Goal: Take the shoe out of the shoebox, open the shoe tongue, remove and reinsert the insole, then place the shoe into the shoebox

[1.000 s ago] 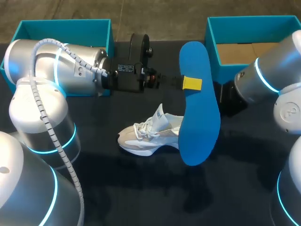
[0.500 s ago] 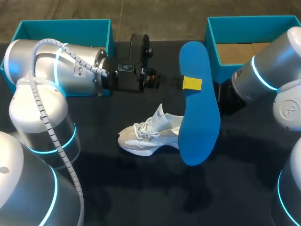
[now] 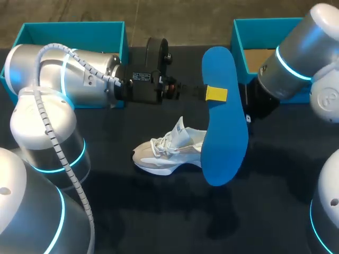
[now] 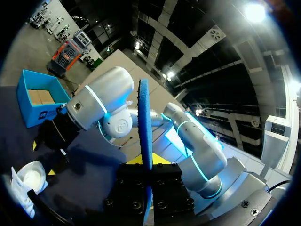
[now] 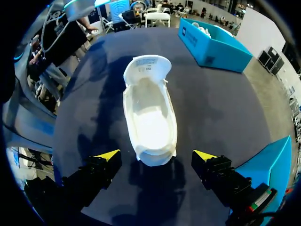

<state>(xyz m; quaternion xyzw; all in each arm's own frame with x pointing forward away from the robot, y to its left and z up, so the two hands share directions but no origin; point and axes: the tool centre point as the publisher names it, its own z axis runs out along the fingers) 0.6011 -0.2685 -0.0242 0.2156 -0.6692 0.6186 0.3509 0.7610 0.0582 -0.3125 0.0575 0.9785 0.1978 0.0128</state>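
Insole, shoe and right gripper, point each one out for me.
insole (image 3: 225,124), head view, middle of its blue face.
shoe (image 5: 150,115), right wrist view, white inside of its opening.
right gripper (image 5: 156,155), right wrist view, midway between its yellow tips.

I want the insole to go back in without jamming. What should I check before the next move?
1. Insole gripped: ok. The left gripper is shut on the blue insole, held up off the table.
2. Shoe opening free: ok. The shoe shows an empty inside, with the tongue folded back.
3. Right gripper free: ok. The right gripper is open and empty at the shoe's heel end.
4. Shoe steadied: not ok. Nothing holds it.
5. Insole lined up with opening: cannot tell.
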